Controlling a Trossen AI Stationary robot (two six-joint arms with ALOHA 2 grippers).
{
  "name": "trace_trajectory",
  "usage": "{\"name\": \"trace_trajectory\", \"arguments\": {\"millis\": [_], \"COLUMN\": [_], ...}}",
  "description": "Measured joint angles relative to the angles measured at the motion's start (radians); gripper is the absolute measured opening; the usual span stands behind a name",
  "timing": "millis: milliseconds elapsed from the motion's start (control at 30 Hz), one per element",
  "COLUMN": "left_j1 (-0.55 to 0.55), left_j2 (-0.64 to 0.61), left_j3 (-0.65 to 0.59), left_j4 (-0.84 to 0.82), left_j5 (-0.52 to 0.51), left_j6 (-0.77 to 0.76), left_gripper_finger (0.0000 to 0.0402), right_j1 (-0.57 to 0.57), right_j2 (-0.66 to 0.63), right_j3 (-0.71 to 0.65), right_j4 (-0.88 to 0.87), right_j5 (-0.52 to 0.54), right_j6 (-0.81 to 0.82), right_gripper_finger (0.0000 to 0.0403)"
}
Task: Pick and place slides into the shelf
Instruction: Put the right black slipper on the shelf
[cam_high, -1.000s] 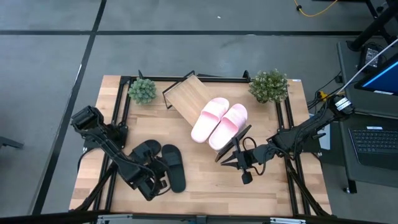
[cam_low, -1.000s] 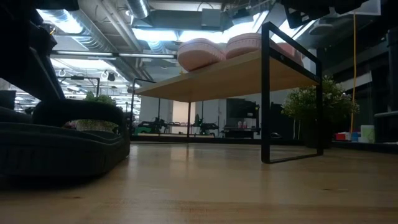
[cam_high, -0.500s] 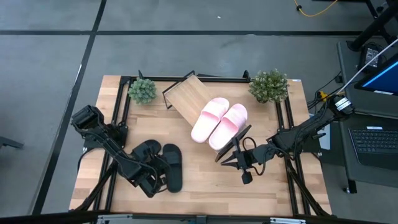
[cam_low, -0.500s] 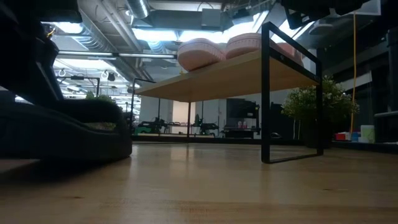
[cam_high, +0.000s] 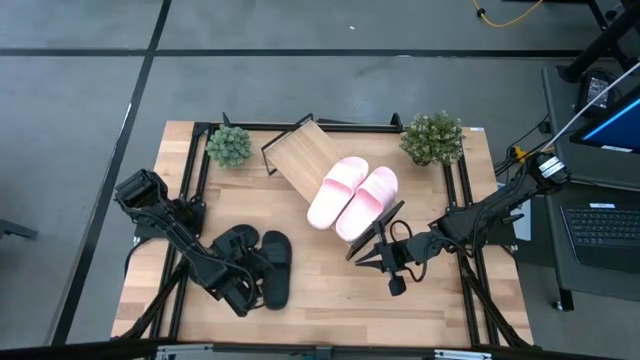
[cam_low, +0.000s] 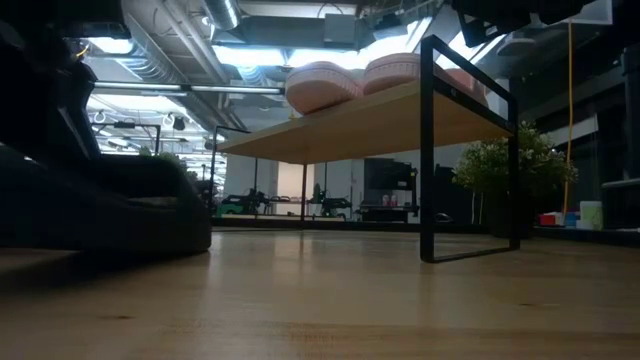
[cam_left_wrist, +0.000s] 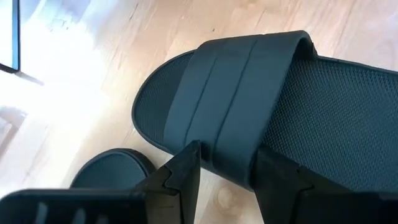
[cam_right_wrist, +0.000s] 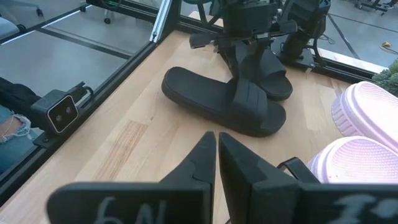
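The left pincer (cam_left_wrist: 227, 171) is part open around a black slide's (cam_left_wrist: 261, 112) strap and should lift it level toward the shelf (cam_high: 300, 155); the right pincer (cam_right_wrist: 216, 155) waits closed.

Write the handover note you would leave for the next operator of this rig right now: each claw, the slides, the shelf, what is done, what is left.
Left claw: part open around the strap of one black slide at the table's front left.
Right claw: shut, empty, waiting near the shelf's front end.
Done: pink pair sits on the shelf.
Left: both black slides. The second black slide lies on the table beside the first one. The shelf's bare end, near the small plant, looks free for them.
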Motion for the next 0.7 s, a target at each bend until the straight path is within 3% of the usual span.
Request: {"name": "trace_trajectory", "arguments": {"millis": [200, 433, 700], "left_j1": [0.000, 0.002, 0.002], "left_j2": [0.001, 0.001, 0.000], "left_j3": [-0.001, -0.002, 0.000], "left_j4": [-0.008, -0.026, -0.092], "left_j5": [-0.020, -0.041, -0.132], "left_j6": [0.027, 0.028, 0.029], "left_gripper_finger": [0.0108, 0.0012, 0.0005], "right_j1": [0.000, 0.000, 0.000], "right_j2": [0.000, 0.000, 0.000], "right_j3": [0.000, 0.000, 0.000], "right_j4": [0.000, -0.001, -0.020], "right_j5": [0.000, 0.000, 0.000], "right_j6": [0.000, 0.000, -0.003], "right_gripper_finger": [0.0023, 0.0023, 0.0023]}}
